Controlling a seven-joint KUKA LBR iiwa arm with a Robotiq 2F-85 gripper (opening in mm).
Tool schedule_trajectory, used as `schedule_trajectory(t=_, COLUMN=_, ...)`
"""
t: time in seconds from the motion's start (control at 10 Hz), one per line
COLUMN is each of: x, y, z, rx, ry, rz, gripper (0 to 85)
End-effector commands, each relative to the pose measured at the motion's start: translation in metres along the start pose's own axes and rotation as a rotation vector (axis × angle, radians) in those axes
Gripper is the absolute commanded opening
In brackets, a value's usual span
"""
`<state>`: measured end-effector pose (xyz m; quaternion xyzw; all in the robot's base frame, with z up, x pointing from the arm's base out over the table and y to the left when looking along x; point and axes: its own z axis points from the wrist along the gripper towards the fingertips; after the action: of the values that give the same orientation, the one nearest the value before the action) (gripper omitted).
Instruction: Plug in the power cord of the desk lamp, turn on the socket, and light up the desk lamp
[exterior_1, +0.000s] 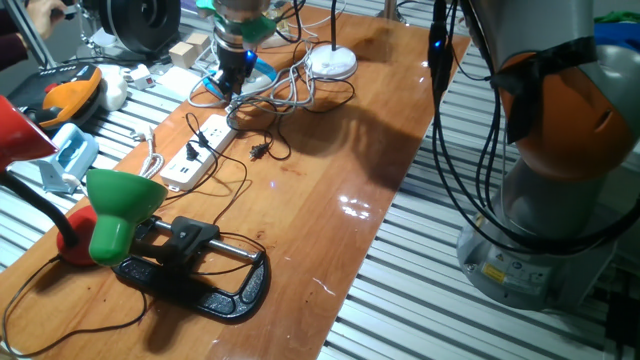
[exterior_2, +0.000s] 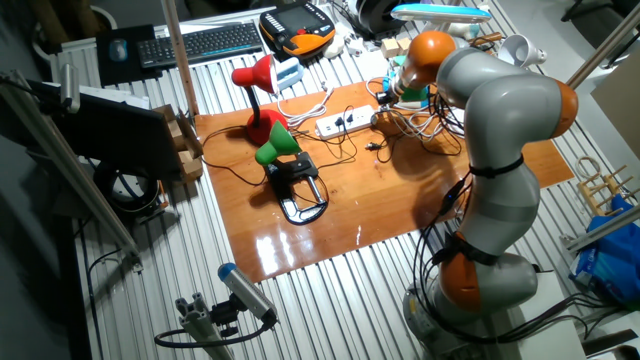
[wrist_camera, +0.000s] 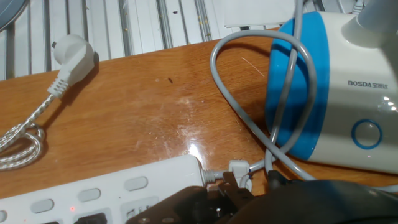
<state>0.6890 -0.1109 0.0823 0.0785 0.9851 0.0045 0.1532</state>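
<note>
Wooden table (exterior_1: 330, 150); hand (exterior_1: 231, 84) low at socket (exterior_1: 200, 152) end, over cables; finger spread not discernible.

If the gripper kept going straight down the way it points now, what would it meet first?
Most likely the end of the socket where its cable leaves; the gripper hangs just above it. Exact depth is unclear, and the fingers are hidden.

Wooden tabletop (exterior_1: 330, 150) bearing socket (exterior_1: 198, 153), white cords (exterior_1: 290, 90), apparently three lamps.
</note>
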Motion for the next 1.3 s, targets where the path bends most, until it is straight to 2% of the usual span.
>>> schedule_trajectory(t=0.0, x=0.0, y=0.0, z=0.002, rx=0.0, ry=-0.003, rz=0.002, gripper=34.0)
schedule_trajectory(t=0.2, x=0.001, y=0.0, z=0.003, rx=0.004, ry=-0.004, rz=0.004, gripper=34.0)
schedule_trajectory(t=0.3, x=0.001, y=0.0, z=0.004, rx=0.007, ry=-0.003, rz=0.006, gripper=51.0)
schedule_trajectory(t=0.6, x=0.002, y=0.0, z=0.01, rx=0.004, ry=-0.004, rz=0.011, gripper=51.0)
schedule_trajectory(t=0.7, x=0.002, y=0.0, z=0.012, rx=0.002, ry=-0.005, rz=0.012, gripper=34.0)
schedule_trajectory(t=1.2, x=0.002, y=0.0, z=0.017, rx=0.008, ry=-0.014, rz=0.016, gripper=34.0)
